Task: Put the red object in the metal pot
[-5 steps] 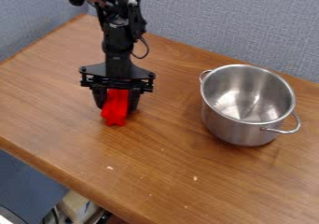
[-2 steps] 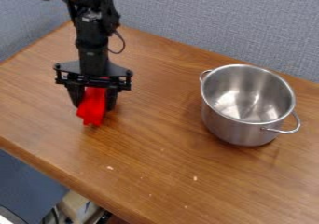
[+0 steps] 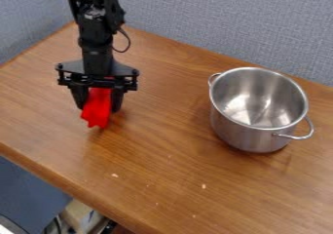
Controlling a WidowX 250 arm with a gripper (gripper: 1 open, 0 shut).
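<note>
The red object (image 3: 96, 112) hangs upright between the fingers of my gripper (image 3: 97, 105), which points straight down and is shut on it over the left part of the wooden table (image 3: 169, 170). Its lower end is just above the tabletop or barely touching it; I cannot tell which. The metal pot (image 3: 259, 109) stands upright and empty at the right, well apart from the gripper, with one loop handle toward the front right.
The table's front edge runs diagonally from the left side to the lower right. A grey wall rises behind the table. Bare wood lies between the gripper and the pot.
The gripper has carried the red object to the left, away from the pot, over the last second. In the last half second it has hardly moved. The pot has stayed put.
</note>
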